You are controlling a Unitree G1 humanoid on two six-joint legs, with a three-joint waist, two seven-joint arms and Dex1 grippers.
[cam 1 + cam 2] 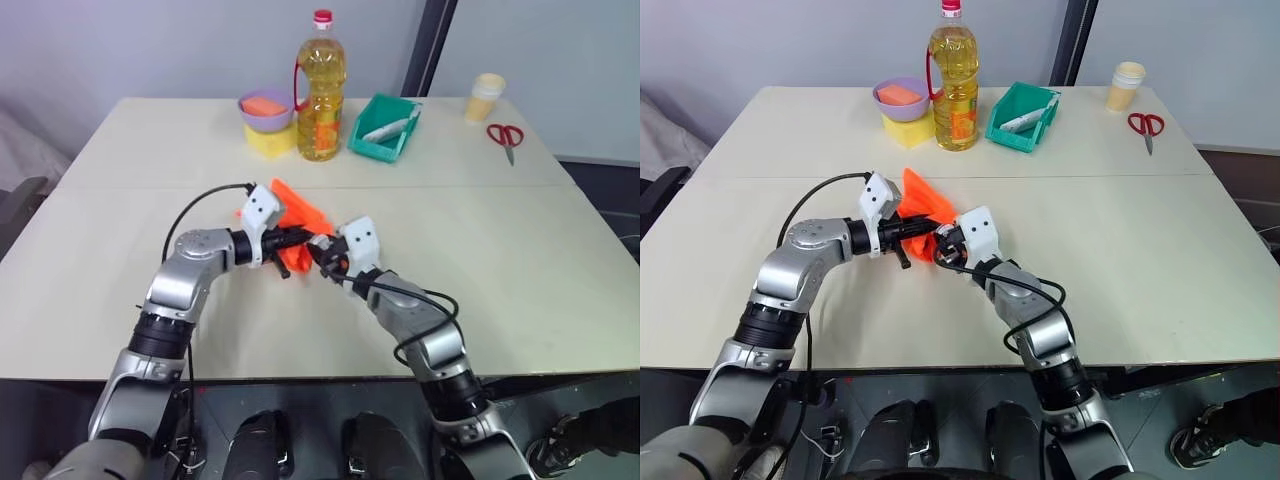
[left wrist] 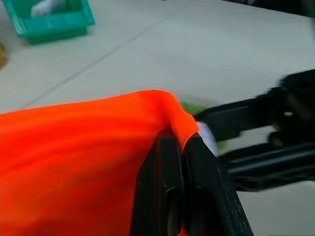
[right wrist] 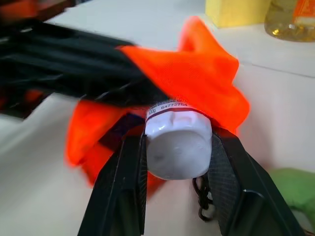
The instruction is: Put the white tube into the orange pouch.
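Over the middle of the pale tabletop [image 1: 560, 260], the two arms met at the orange pouch [image 1: 300, 218], which was lifted off the surface between them. The left pincer [image 2: 178, 147] was clamped fully shut on an edge of the pouch's fabric, the cloth pinched between its two black fingers and draping away to one side. The right pincer [image 3: 177, 147] stood partly open around the white tube [image 3: 178, 145], gripping it between its fingers, with the tube's printed end pressed right against the pouch's folds; whether it had entered the opening could not be told. A bit of black cord [image 3: 203, 199] hung just beneath the tube. At the far side of the tabletop stood a bottle of oil [image 1: 320, 90], a teal tray [image 1: 382, 128], a purple bowl [image 1: 265, 108] and red scissors [image 1: 507, 137], all well apart from the arms.
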